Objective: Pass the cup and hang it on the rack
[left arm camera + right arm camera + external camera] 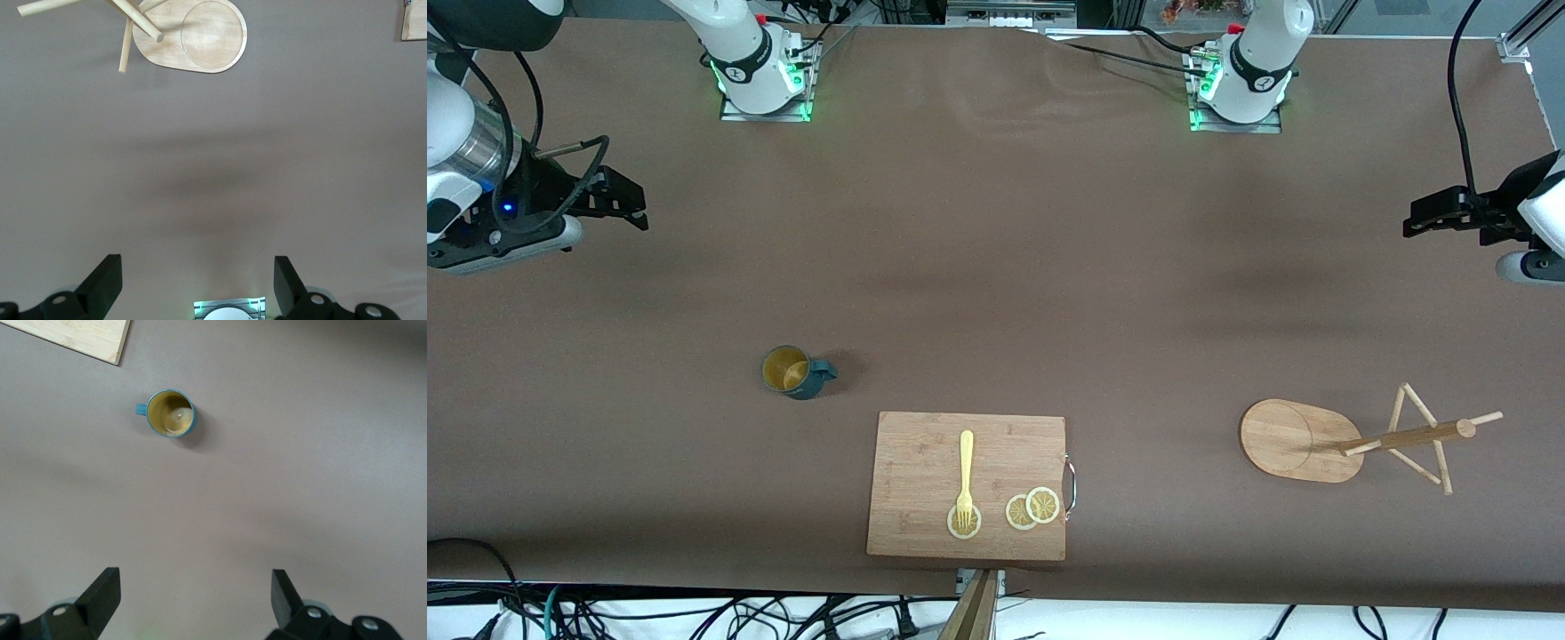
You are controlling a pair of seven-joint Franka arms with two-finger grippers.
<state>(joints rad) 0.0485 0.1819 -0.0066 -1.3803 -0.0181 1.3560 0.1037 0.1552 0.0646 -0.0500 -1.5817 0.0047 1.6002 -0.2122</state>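
Cup stands upright on surface, well apart from right end effector, fingers spread, empty. Left end effector also spread, waits above bare table.

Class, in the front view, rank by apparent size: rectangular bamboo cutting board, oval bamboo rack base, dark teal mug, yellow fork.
1. Rectangular bamboo cutting board
2. Oval bamboo rack base
3. Yellow fork and dark teal mug: too alike to rank; fork longer, mug wider.
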